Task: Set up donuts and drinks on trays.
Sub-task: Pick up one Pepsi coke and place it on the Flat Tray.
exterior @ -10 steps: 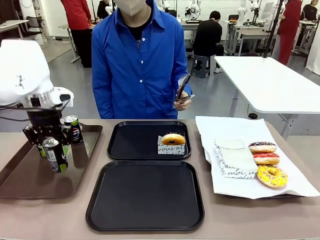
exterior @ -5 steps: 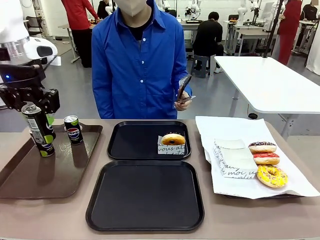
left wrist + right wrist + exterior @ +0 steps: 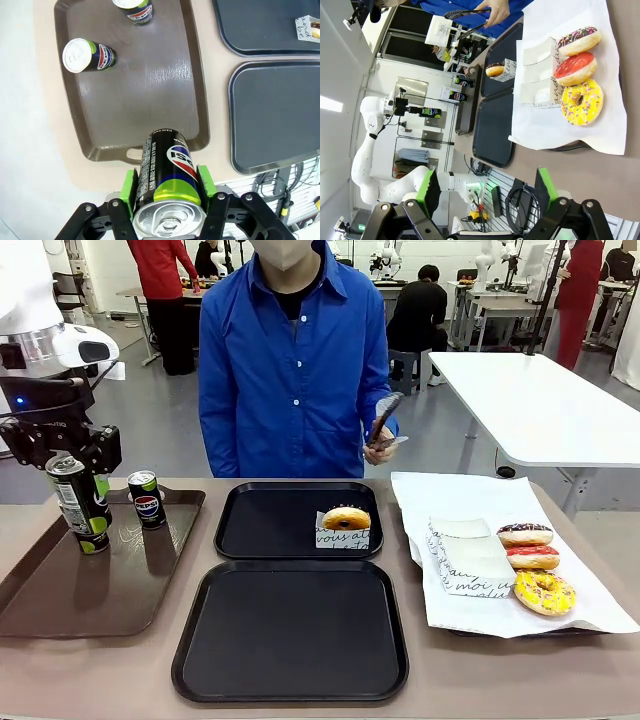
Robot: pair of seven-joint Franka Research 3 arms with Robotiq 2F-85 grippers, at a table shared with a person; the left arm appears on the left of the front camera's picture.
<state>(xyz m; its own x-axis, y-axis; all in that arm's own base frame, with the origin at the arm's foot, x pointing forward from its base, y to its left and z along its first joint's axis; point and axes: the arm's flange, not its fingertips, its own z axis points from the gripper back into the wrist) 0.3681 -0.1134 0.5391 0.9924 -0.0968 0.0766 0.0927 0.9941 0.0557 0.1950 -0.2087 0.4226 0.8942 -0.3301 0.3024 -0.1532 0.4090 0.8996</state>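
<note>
L jaws clamp Pepsi can [image 3: 167, 165]. L wrist view shows 2 cans [image 3: 85, 54] on brown tray [image 3: 165, 100], 10–12 o'clock. R jaws released.

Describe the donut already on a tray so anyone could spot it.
Look mid-table at the far black tray, nearest the person. At its right side sits the donut in a white box. It has dark chocolate icing; the other donuts lie on white paper.

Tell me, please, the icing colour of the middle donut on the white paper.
Red-iced ring donut; best in right wrist view.
</note>
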